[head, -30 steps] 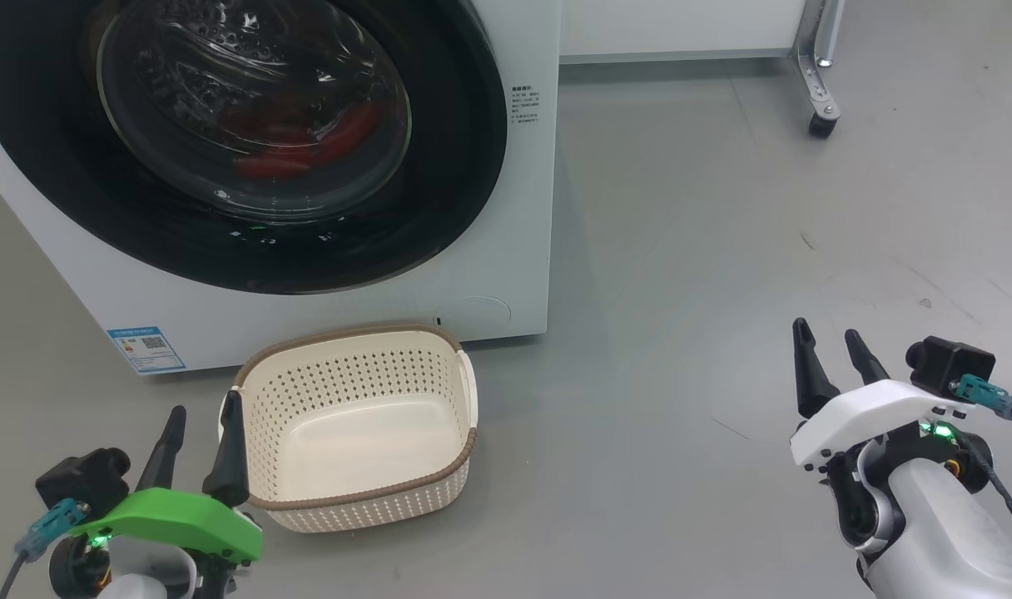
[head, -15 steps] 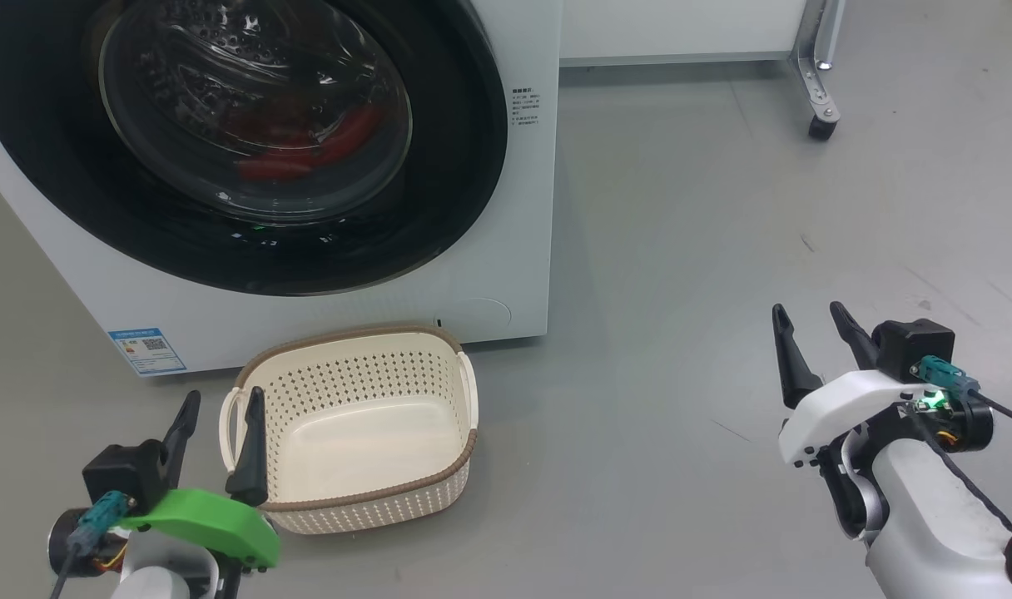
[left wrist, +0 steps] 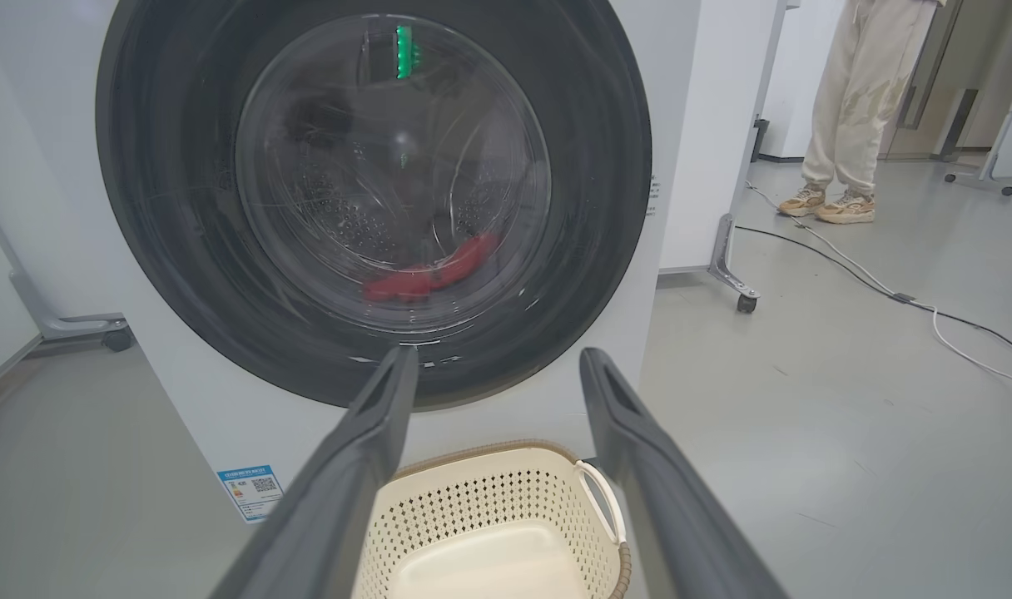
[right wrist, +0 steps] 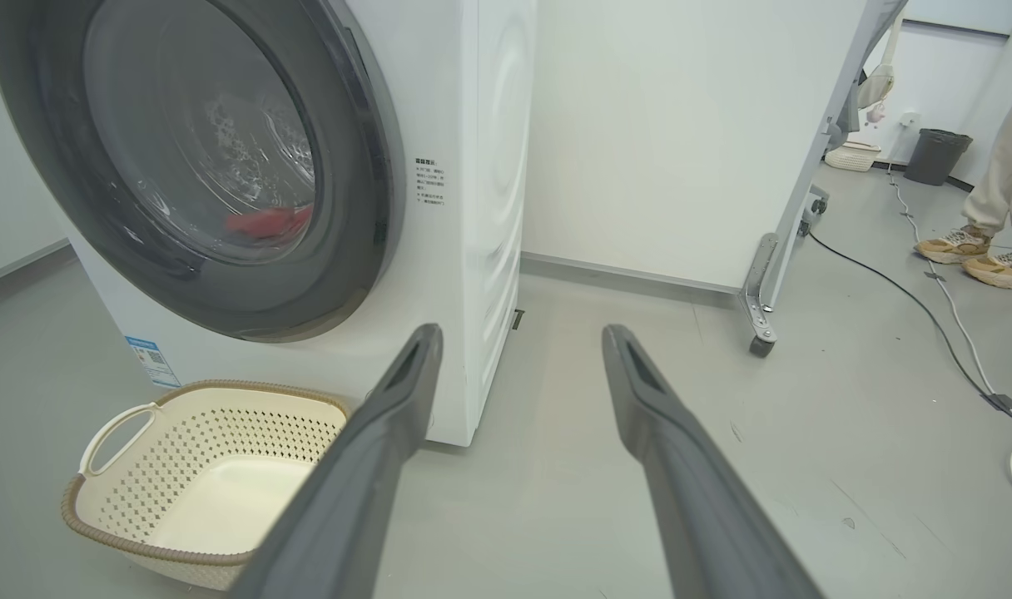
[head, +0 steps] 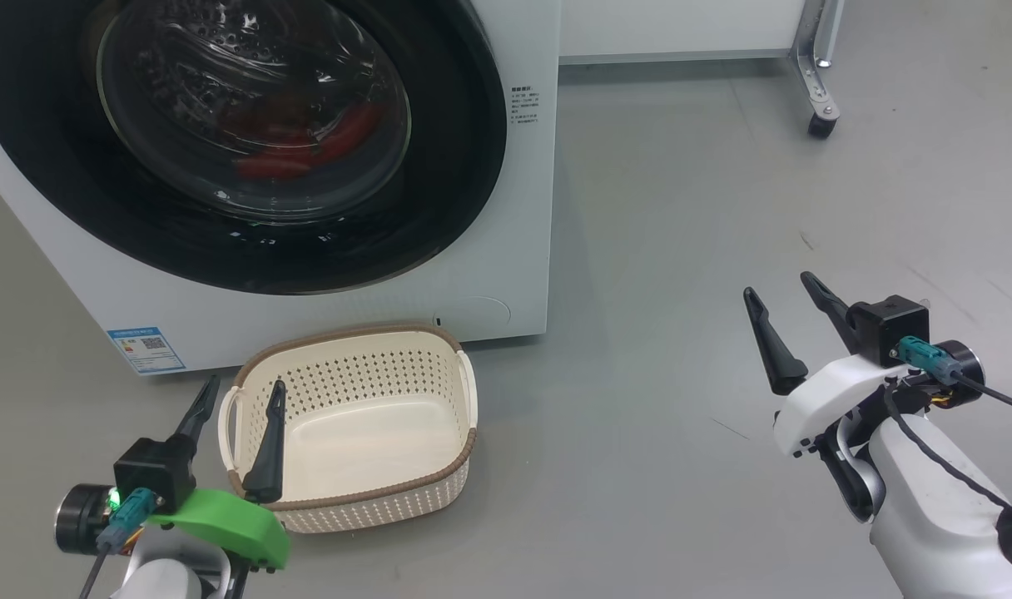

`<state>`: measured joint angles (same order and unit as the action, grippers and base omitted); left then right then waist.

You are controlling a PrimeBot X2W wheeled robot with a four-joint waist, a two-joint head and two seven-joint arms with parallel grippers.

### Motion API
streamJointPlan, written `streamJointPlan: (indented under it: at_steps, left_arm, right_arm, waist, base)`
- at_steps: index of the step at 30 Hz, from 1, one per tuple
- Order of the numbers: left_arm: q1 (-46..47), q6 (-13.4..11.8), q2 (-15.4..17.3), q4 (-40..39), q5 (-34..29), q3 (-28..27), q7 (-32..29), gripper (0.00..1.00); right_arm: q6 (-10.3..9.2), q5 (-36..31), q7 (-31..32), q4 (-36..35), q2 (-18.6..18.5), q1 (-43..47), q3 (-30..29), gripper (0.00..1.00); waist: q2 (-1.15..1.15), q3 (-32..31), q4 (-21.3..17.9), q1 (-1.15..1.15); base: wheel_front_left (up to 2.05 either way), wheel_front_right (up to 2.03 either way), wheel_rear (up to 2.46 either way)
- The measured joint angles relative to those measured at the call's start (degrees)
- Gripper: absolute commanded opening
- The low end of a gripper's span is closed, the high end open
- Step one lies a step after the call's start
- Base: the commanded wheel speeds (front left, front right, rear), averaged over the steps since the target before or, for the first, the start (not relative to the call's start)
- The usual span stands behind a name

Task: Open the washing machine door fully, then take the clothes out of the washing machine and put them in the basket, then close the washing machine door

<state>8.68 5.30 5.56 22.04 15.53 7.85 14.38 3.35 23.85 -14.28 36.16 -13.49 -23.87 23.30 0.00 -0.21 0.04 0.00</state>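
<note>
L jaws up-right, R jaws up-left

In the head view the washing machine door is cut off by the top and left edges. The clothes behind its glass are only dim red streaks, so their shape and number cannot be told. The print on the blue label sticker and on the small text block beside the door is too small to read. In the left wrist view the top edge cuts the person down to trousers and shoes, and the basket is cut off by the bottom edge and partly hidden behind the fingers of the left gripper.
</note>
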Motion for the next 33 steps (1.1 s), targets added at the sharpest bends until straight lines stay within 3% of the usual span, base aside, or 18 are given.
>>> streamJointPlan:
  at_steps: [23, 33]
  left_arm:
    - [0.0, -0.5, -1.7, -1.1, -1.0, -3.8, 0.0, 1.00]
    - [-0.1, -0.2, -2.7, -2.3, -1.2, -3.7, 0.1, 1.00]
  right_arm:
    - [-0.45, 0.6, 0.0, -0.8, 1.0, -0.2, -4.7, 1.00]
    - [1.29, 9.9, -0.2, -2.9, 4.5, -0.4, -13.2, 1.00]
  waist:
    - [0.00, 0.7, 0.4, 0.00]
    - [0.00, 2.2, 1.0, 0.00]
  base:
    - [0.00, 0.00, 0.00]
    - [0.00, 0.00, 0.00]
